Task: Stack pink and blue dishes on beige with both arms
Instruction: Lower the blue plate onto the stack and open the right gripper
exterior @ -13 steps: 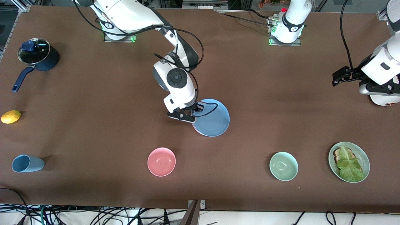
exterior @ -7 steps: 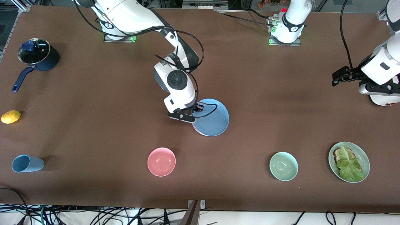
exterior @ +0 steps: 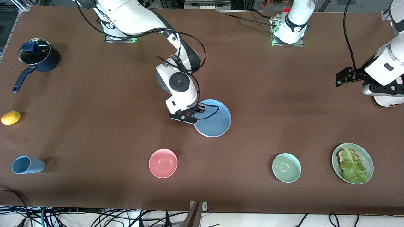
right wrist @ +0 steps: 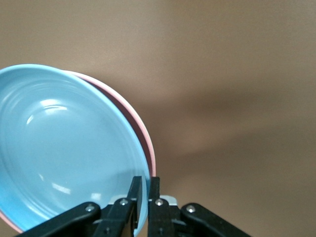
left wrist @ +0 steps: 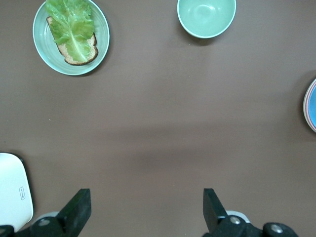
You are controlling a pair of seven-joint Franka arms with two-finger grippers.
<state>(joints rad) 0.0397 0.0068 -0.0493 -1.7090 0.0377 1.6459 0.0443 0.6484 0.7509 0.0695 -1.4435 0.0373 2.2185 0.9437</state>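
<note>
My right gripper [exterior: 193,118] is shut on the rim of the dusty blue plate [exterior: 214,119] in the middle of the table. In the right wrist view the fingers [right wrist: 136,190] pinch the blue plate [right wrist: 64,148] at its edge, and it lies slightly tilted on the pink plate [right wrist: 146,143], of which only a rim sliver shows. The beige plate is hidden. My left gripper [exterior: 343,77] waits open over bare table at the left arm's end, with nothing between its fingers [left wrist: 79,210]. The plate stack [left wrist: 311,106] shows at the edge of the left wrist view.
Nearer the camera stand a pink bowl [exterior: 163,163], a pale green bowl [exterior: 286,167] and a green plate [exterior: 366,156] with toast and lettuce. At the right arm's end are a blue cup [exterior: 26,165], a lemon [exterior: 11,117] and a lidded dark pot [exterior: 38,56].
The right gripper has eased the blue plate a little toward the right arm's base, and the pink sliver under its edge has shrunk. The left arm has not moved.
</note>
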